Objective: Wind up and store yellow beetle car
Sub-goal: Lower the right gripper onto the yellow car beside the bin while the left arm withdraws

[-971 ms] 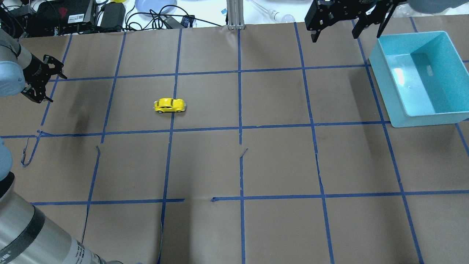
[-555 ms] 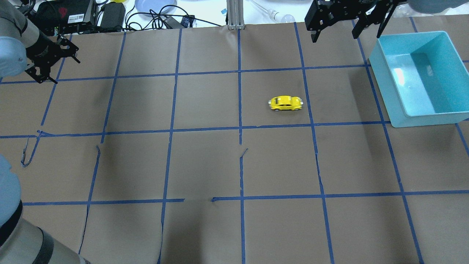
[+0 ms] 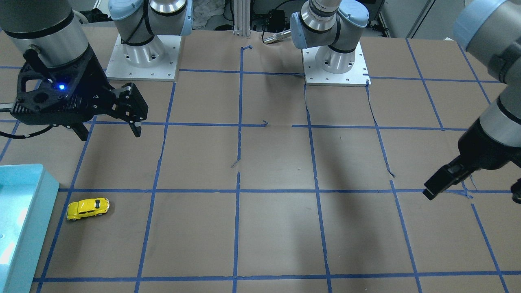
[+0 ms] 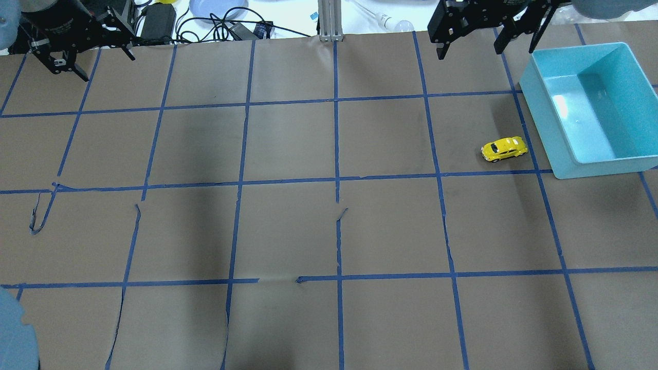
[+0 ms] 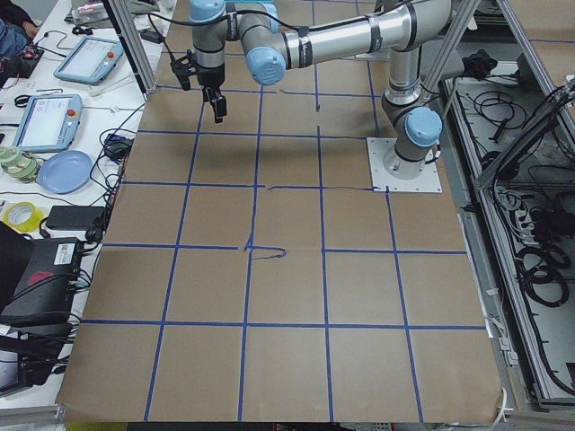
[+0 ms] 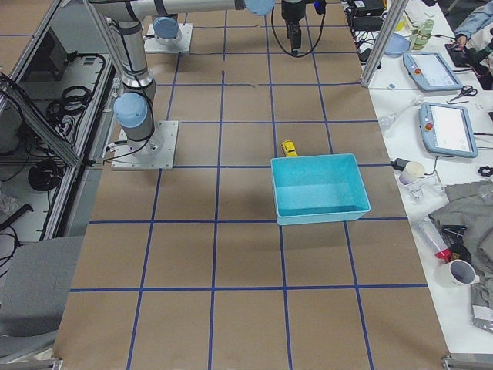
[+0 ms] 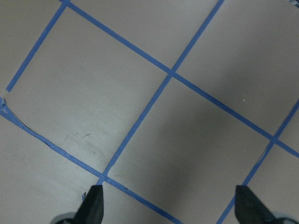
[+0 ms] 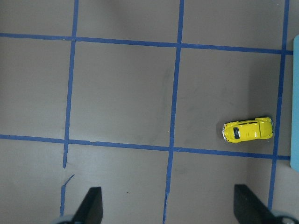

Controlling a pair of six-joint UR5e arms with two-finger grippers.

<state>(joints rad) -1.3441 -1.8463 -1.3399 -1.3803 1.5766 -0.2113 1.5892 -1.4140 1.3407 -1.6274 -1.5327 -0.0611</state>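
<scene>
- Yellow beetle car (image 4: 504,149) loose on bench (image 4: 308,231), just beside teal bin (image 4: 596,169); storing pending.
- Right fingers (image 8: 91,205), left fingers (image 7: 93,203): spread, empty.
- Next: right pinches car, bins it.

The left gripper (image 4: 108,67) is held above the table at the upper left of the overhead view, with its jaws spread wide and empty. The left arm (image 5: 359,34) is stretched far out from its base. The right gripper (image 3: 110,134) is seen at the upper left of the front view, raised and pointed downward, its jaws likewise parted and empty. The right arm (image 6: 131,45) is raised and folded across the top of the right-side view.
</scene>
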